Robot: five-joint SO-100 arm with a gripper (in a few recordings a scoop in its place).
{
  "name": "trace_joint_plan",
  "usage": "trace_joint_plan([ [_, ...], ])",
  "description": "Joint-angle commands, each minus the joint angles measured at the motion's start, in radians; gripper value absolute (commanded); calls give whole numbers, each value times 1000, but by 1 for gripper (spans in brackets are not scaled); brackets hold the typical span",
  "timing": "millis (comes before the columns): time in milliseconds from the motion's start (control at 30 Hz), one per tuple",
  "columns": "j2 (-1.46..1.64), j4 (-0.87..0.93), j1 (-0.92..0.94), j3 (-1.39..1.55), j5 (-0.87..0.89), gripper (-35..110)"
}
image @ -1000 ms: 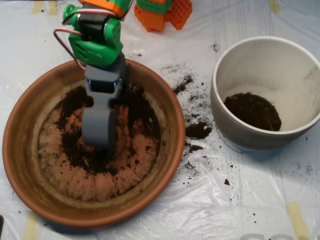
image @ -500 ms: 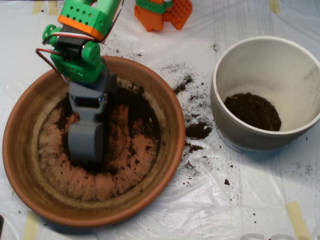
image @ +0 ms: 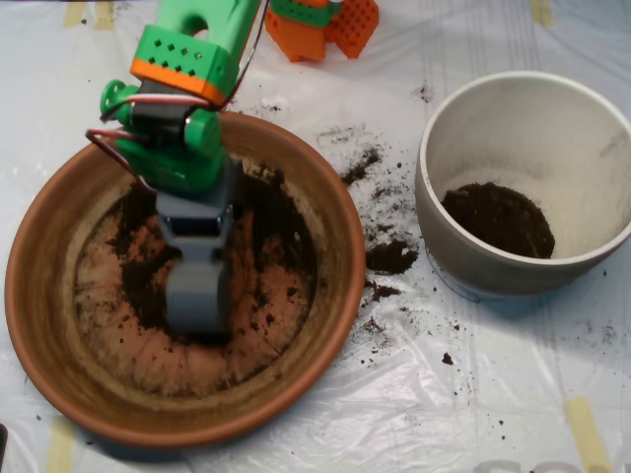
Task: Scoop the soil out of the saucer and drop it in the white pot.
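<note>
Overhead view: arm pitched down, claw [image: 196, 301] over saucer [image: 59, 365] soil [image: 281, 232].

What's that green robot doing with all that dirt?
The green robot arm has its grey scoop hand down in the big terracotta saucer, right in the dark soil spread over the bottom. Its job is to carry that soil to the white pot on the right, which already holds a small pile. Some crumbs have spilled on the plastic sheet between them.
</note>
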Motion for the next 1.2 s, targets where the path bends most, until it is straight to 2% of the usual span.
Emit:
trace_joint_plan([
  [0,5,44,15,-75,-28,51],
  [133,-66,115,31,-115,-74,52],
  [467,-81,126,107,-164,-123,50],
  [733,-69,112,144,-132,-186,35],
  [967,61,-14,155,63,-210,34],
  [1167,252,-207,135,341,-235,32],
])
